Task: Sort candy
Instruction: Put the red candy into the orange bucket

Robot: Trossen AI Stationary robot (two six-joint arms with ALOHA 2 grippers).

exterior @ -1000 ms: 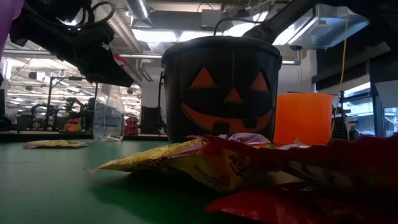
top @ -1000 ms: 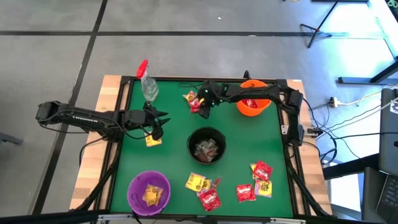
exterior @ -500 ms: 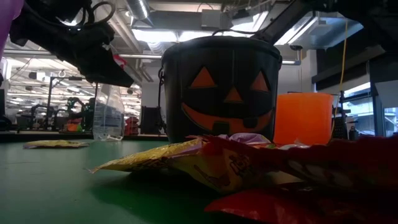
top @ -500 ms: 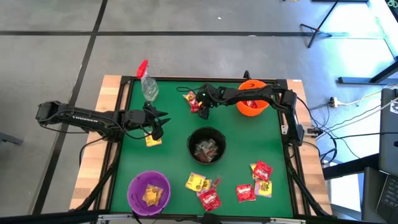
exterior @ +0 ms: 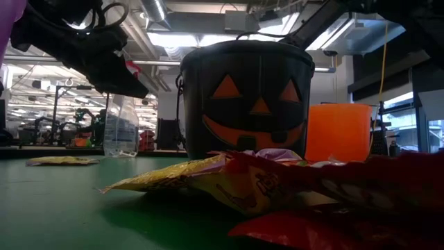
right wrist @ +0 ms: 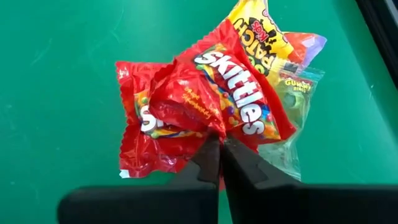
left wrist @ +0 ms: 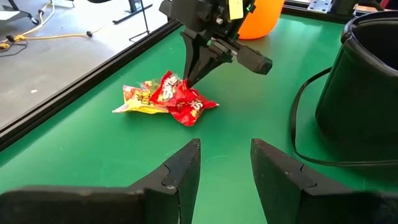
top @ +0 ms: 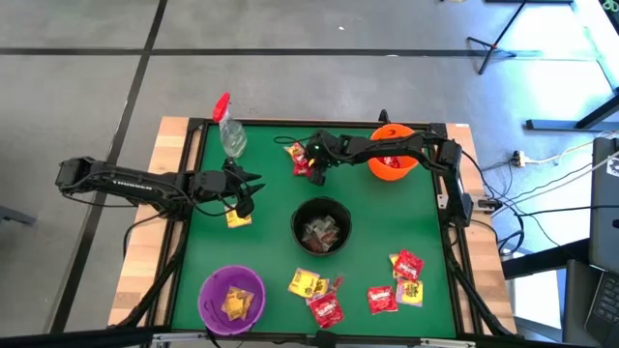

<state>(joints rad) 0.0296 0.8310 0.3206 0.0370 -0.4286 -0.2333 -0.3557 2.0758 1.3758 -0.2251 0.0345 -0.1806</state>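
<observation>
Your right gripper (right wrist: 221, 144) has its jaws pinched together on the edge of a crinkled red Skittles packet (right wrist: 239, 102), which lies on a small heap with a second red packet (right wrist: 146, 140) and a yellow Sour Patch packet (right wrist: 258, 28); your left gripper (left wrist: 225, 163) has its jaws partly apart with only green felt between them, holding nothing. From above, you see the right gripper (top: 314, 166) at that heap near the far edge of the green counter (top: 261, 246), beside the orange plastic bowl (top: 394, 166), while the left gripper (top: 245, 191) hangs by a lone yellow packet (top: 237, 219). A black bucket (top: 321, 226) sits mid-counter with wrappers inside, a purple bowl (top: 232, 296) holds yellow packets, and a clear spray bottle with a red top (top: 229, 130) stands at the far left corner. More red and yellow packets (top: 401, 280) lie scattered along the near edge. At counter level, the black bucket shows a jack-o'-lantern face (exterior: 260, 104), with yellow and red wrappers (exterior: 229, 182) close to the lens. Looking out from the left wrist, you see the right arm's closed tips touching the red packet (left wrist: 183, 102).
</observation>
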